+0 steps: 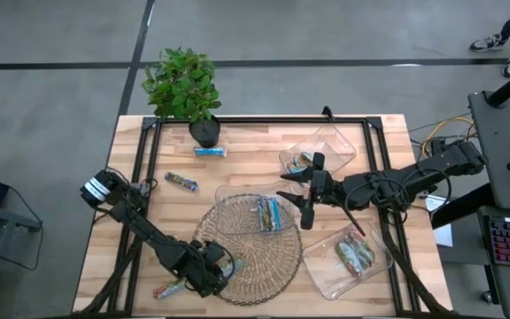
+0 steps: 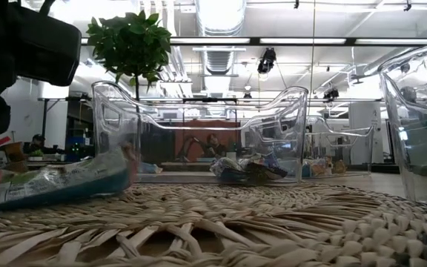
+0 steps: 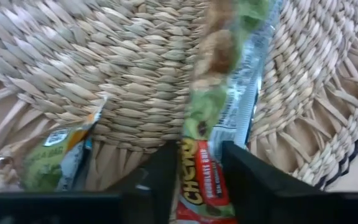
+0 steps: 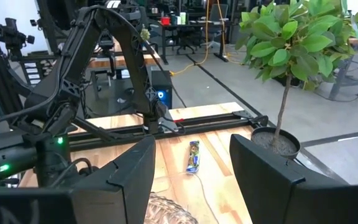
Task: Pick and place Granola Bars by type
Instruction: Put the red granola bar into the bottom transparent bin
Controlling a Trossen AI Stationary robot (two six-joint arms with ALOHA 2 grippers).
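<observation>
On wooden table (image 1: 149,257), wicker mat (image 1: 255,252), potted plant (image 1: 184,84)

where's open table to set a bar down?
Bare wood between the potted plant and the back tray, and left of the wicker mat past the loose blue bar. Crowded: mat and the three trays.

This is a robotics lab or workshop: exposed ceiling ducts (image 2: 221,22) and strip lights hang above the wooden worktop (image 1: 255,151), with more robot rigs (image 4: 98,74), cables and a concrete floor (image 1: 51,106) around it.
</observation>
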